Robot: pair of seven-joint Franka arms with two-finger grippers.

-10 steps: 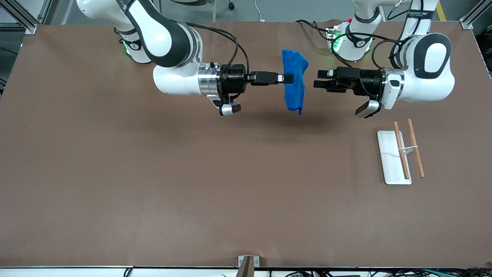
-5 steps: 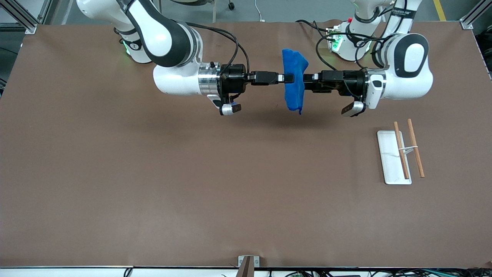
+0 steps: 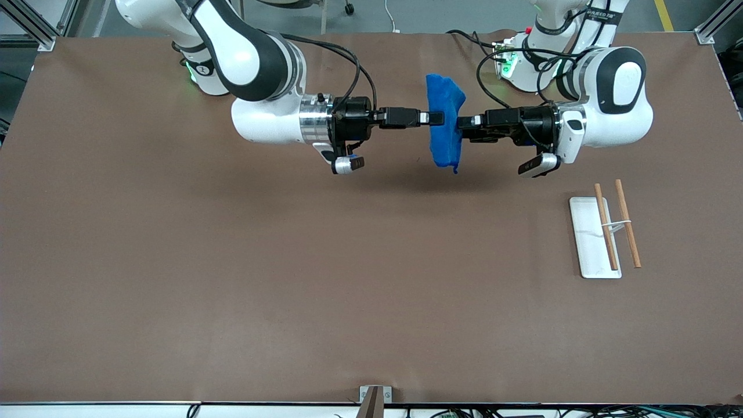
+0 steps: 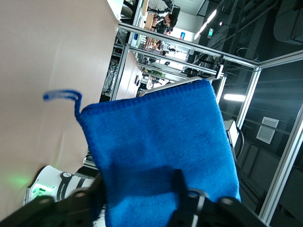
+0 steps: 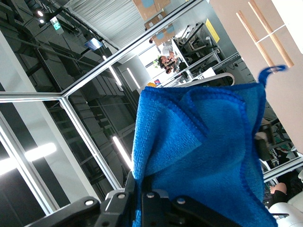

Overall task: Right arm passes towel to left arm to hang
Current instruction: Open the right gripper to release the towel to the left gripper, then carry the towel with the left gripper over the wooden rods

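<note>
Towel (image 3: 444, 129) hangs in air above table (image 3: 232, 278), pinched by right gripper (image 3: 436, 118). Left gripper (image 3: 461, 125) at towel's other face, grip state unclear. Confirm firm left pinch before right releases.

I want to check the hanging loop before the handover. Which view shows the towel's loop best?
The left wrist view: the loop stands out whole against the table, at a corner of the towel. The right wrist view shows it smaller; the front view shows only a small tip.

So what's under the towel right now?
Only bare brown table and its shadow; the towel hangs in the air between the right gripper and left gripper.
</note>
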